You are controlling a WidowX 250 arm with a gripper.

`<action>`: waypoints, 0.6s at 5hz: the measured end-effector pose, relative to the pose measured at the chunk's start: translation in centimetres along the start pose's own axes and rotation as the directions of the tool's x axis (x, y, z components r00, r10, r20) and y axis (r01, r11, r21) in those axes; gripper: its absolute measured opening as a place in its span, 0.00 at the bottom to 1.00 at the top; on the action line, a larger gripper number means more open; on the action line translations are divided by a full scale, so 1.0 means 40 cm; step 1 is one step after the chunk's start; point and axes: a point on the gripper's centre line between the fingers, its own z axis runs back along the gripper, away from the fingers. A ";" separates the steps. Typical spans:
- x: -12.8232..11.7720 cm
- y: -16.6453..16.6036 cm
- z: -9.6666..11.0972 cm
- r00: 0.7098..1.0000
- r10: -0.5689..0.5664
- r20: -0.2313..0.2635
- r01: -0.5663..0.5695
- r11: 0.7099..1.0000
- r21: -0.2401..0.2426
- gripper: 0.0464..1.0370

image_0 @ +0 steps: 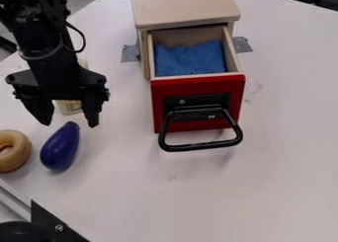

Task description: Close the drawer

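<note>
Red is the front of the drawer (198,90), pulled out of its wooden box (185,6) on the desk (284,137). It is to the right of my pincer (71,121) in the camera view, not touching. My pincer is open, with nothing in it.
</note>
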 end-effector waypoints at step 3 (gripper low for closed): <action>-0.035 -0.102 0.034 0.966 -0.227 0.126 0.227 0.974 0.021 0.96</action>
